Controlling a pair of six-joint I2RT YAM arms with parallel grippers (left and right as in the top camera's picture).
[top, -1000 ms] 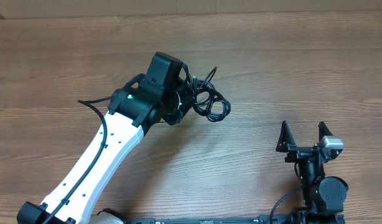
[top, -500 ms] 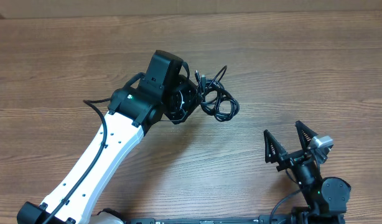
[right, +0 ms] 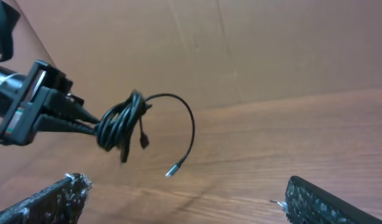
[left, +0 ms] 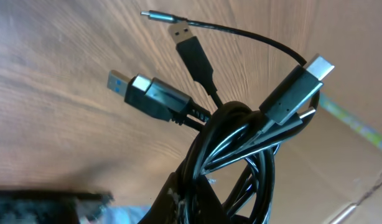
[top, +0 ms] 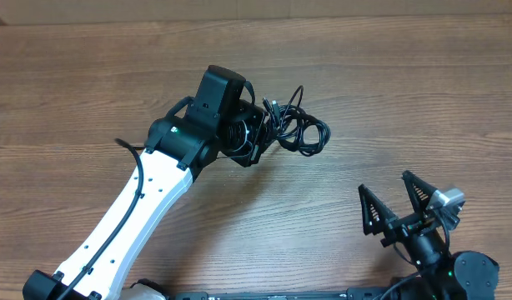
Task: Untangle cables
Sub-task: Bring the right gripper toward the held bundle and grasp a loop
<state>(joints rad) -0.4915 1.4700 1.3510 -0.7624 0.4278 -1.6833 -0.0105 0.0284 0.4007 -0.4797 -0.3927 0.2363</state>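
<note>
Cables (top: 302, 133) in left tool (top: 260, 135), above table (top: 406, 83)

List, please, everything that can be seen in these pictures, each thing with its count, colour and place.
cables: one tangled bundle, number of cords unclear, black, held above the table in the left gripper
plugs: at least five visible in the left wrist view, silver or dark, sticking out of the bundle
table: one, brown wood, under everything
board: one, brown, behind the table
left arm: one, white and black, reaching from the near edge to the middle
left gripper: one, black, shut on the cables
right gripper: one, black, open and empty, near right corner
</note>
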